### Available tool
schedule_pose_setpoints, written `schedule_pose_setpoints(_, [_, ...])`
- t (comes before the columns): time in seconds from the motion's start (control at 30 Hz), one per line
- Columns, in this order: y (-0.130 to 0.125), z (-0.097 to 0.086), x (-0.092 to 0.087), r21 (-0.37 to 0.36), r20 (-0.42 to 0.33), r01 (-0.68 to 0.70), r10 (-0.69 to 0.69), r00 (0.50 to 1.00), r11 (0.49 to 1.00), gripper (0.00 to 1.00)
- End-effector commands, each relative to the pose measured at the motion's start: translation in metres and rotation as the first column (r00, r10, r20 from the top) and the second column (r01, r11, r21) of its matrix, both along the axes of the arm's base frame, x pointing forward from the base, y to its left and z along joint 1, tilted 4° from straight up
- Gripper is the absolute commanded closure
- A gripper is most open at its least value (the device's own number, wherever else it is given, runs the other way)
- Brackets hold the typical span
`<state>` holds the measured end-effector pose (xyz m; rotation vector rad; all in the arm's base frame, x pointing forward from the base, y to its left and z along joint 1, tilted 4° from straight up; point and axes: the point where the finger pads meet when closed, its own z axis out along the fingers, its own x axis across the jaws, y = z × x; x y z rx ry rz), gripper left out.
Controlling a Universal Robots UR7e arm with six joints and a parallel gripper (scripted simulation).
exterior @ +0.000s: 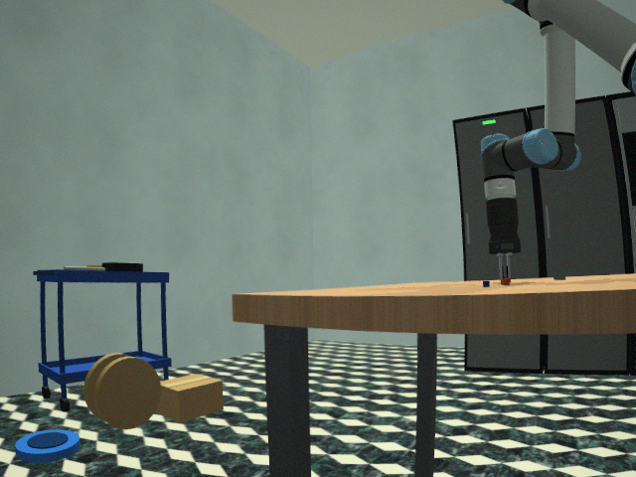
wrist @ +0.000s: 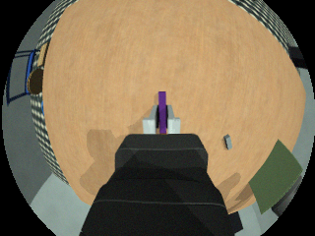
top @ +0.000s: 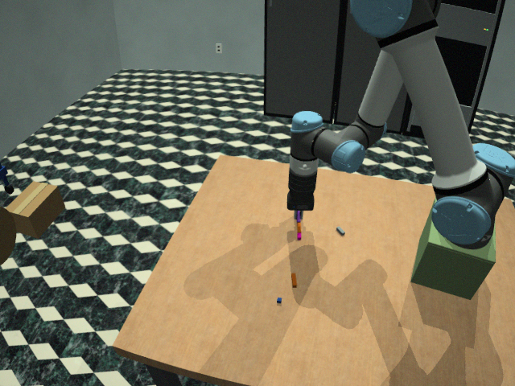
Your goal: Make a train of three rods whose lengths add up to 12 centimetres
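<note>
Six rods show in our top view: one purple rod (top: 298, 215), two orange, one magenta, one grey and one blue. Our end effector (top: 299, 215) points straight down at the middle of the tabletop (top: 232, 199), pinching the purple rod between its fingers. In the wrist view that rod runs away from us past the fingertips, low against the wood. Just in front of it we see one orange rod (top: 298, 227) and then the magenta rod (top: 298, 236), end to end in one line with the purple. A second orange rod (top: 294, 280) lies well apart, nearer us. Near it to the left sits the blue rod (top: 278, 300). To the right of the line, apart from it, lies the grey rod (top: 340, 230).
</note>
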<state>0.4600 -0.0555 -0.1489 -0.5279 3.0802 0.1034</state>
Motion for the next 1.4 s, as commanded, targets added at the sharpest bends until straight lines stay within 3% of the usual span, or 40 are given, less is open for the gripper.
schedule_pose_setpoints(0.0, [-0.0001,-0.0017,0.0005,-0.001,0.001,0.000,0.000,1.000,1.000,0.76])
schedule_pose_setpoints(1.27, [-0.0001,-0.0017,0.0005,-0.001,0.001,0.000,0.000,1.000,1.000,0.76])
schedule_pose_setpoints(1.3, [-0.0001,-0.0017,0.0005,-0.001,0.001,0.000,0.000,1.000,1.000,0.70])
schedule_pose_setpoints(1.37, [-0.0001,-0.0017,0.0005,-0.001,0.001,0.000,0.000,1.000,1.000,0.70])
